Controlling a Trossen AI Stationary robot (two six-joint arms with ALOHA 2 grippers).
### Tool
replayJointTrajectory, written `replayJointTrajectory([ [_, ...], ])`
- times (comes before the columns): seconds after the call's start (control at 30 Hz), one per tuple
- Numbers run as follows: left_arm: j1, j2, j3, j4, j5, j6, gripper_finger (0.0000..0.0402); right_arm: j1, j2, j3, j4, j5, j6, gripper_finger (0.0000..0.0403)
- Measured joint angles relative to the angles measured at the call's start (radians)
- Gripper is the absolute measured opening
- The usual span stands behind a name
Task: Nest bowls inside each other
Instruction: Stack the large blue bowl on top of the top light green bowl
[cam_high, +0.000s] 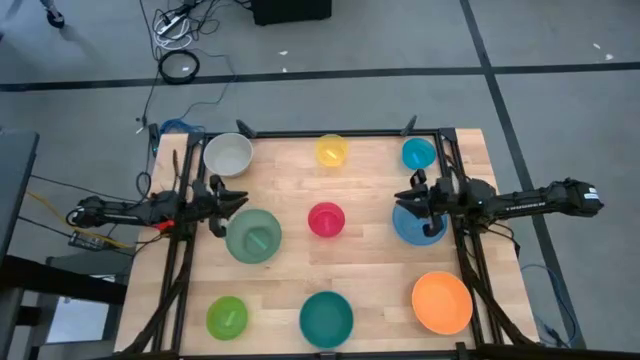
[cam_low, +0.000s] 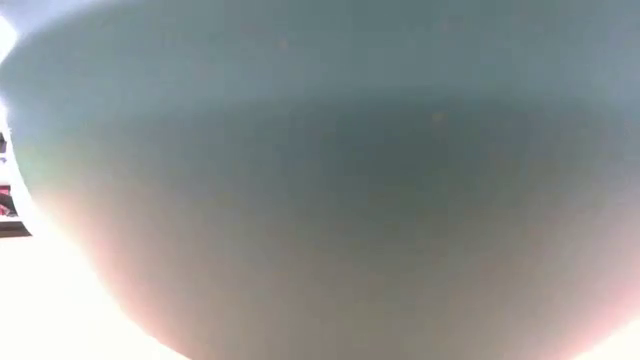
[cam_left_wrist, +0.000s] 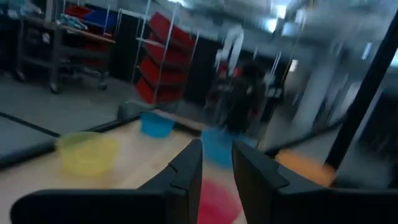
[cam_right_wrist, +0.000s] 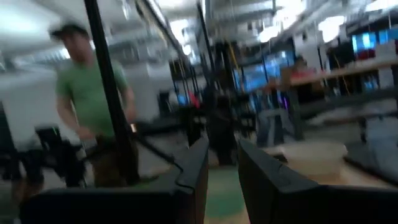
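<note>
- Along the table's (cam_high: 290, 300) left edge, the left gripper (cam_high: 232, 203) reaches level beside the sage green bowl (cam_high: 254, 236), fingers a narrow gap apart, holding nothing.
- At the right edge, the right gripper (cam_high: 408, 196) lies level over the blue bowl (cam_high: 416, 224), fingers likewise slightly parted.

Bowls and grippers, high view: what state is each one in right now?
white bowl: upright, alone
yellow bowl: upright, alone
cyan bowl: upright, alone
sage green bowl: alone, under left gripper's tip
pink-red bowl: upright, alone
blue bowl: alone, partly under right gripper
lime green bowl: upright, alone
teal bowl: upright, alone
orange bowl: upright, alone
left gripper: narrow gap, holding nothing
right gripper: narrow gap, holding nothing
</note>
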Motion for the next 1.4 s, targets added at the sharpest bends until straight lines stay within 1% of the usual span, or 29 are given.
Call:
replayJointTrajectory([
  [0.1,0.000,0.000,0.000,0.084,-0.001,-0.120,0.0095,0.000,-0.001,0.000,0.147,-0.018,-0.067,0.0077],
  [0.2,0.001,0.000,0.000,0.192,-0.020,-0.102,0.0095,0.000,-0.002,0.000,0.266,-0.030,-0.133,0.0077],
  [0.37,0.001,0.000,0.000,0.355,-0.035,-0.091,0.0095,0.000,-0.003,0.000,0.361,-0.029,-0.128,0.0077],
  [0.57,0.001,0.000,0.000,0.441,-0.061,-0.067,0.0095,0.000,-0.002,0.000,0.374,-0.024,-0.174,0.0077],
  [0.63,0.001,0.000,0.000,0.465,-0.060,-0.074,0.0095,0.000,-0.002,0.000,0.378,0.004,-0.194,0.0077],
  [0.7,0.001,0.000,0.001,0.487,-0.046,-0.082,0.0095,0.000,-0.002,0.000,0.379,0.021,-0.169,0.0077],
  [0.8,0.001,0.001,0.009,0.482,-0.017,-0.129,0.0095,0.000,-0.001,0.000,0.379,0.012,-0.150,0.0077],
  [0.83,0.001,0.001,0.010,0.485,-0.016,-0.153,0.0095,0.000,-0.001,0.000,0.379,0.029,-0.153,0.0077],
  [0.9,0.001,0.000,0.013,0.489,-0.016,-0.190,0.0095,0.000,-0.001,0.000,0.379,0.108,-0.140,0.0077],
  [0.93,0.001,0.000,0.013,0.488,-0.015,-0.202,0.0095,-0.001,0.001,0.000,0.379,0.128,-0.123,0.0077],
  [1.1,0.001,0.000,0.013,0.484,0.025,-0.220,0.0095,0.000,0.018,0.000,0.375,0.129,-0.071,0.0077],
  [1.17,0.001,0.001,0.013,0.482,0.055,-0.196,0.0095,-0.001,0.024,0.008,0.371,0.100,-0.046,0.0077],
  [1.23,0.000,0.008,0.018,0.455,0.065,-0.174,0.0094,0.000,0.032,0.052,0.347,0.036,-0.078,0.0077],
  [1.3,0.001,0.023,0.048,0.353,0.062,-0.168,0.0093,0.009,0.038,0.133,0.232,0.019,-0.134,0.0077],
  [1.33,0.001,0.038,0.075,0.284,0.062,-0.165,0.0092,0.015,0.042,0.189,0.125,0.035,-0.172,0.0077],
  [1.37,0.001,0.058,0.106,0.212,0.059,-0.162,0.0092,0.024,0.047,0.263,-0.033,0.072,-0.217,0.0077],
  [1.4,0.001,0.083,0.142,0.139,0.054,-0.156,0.0092,0.033,0.058,0.349,-0.227,0.127,-0.260,0.0077],
])
